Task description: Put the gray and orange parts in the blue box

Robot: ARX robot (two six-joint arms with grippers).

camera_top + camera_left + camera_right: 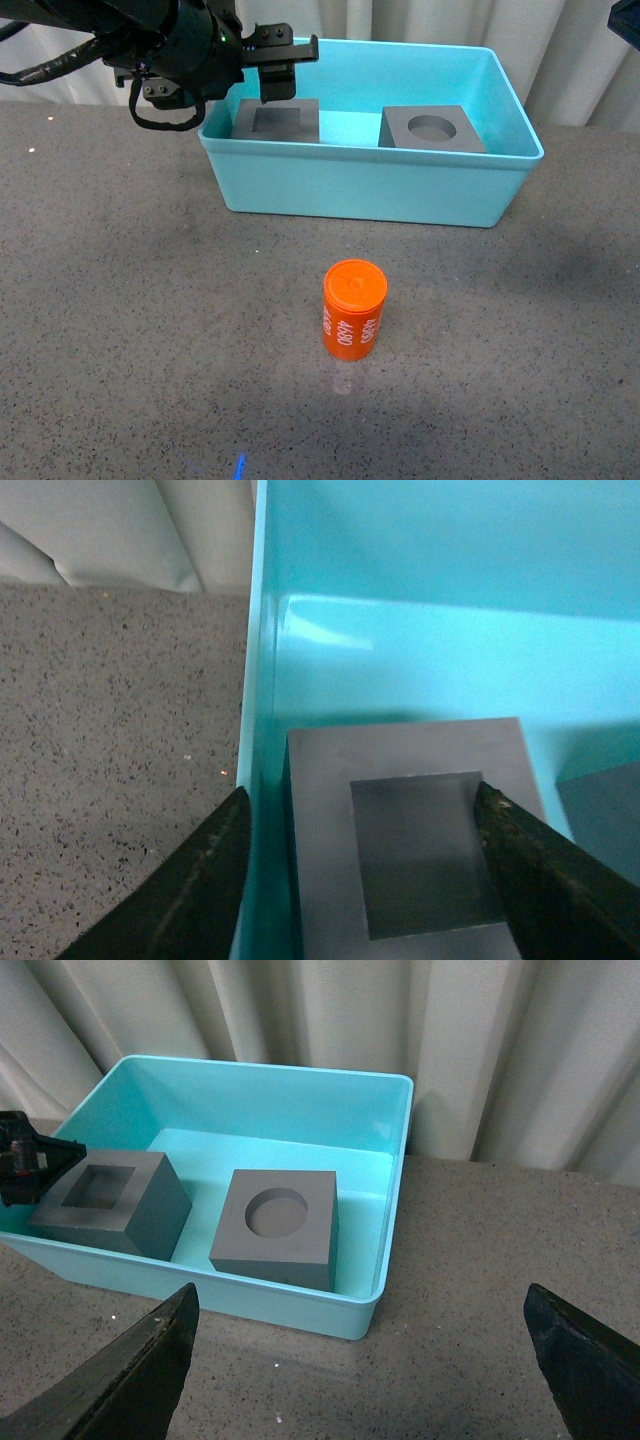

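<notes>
The turquoise blue box (370, 190) stands at the back of the table. Inside it sit the gray cube with a square recess (277, 120) on the left and the gray cube with a round recess (431, 128) on the right. The orange cylinder (354, 309) with white lettering stands upright on the table in front of the box. My left gripper (282, 62) is open just above the square-recess cube (415, 840), one finger outside the box wall. My right gripper (365, 1360) is open and empty, high above the table beside the box (300, 1305); both cubes show in its view.
The table (150, 330) is a dark speckled gray surface. A pale curtain (400, 1020) hangs behind the box. The left arm's black body and cables (150, 50) hang over the box's left rear corner.
</notes>
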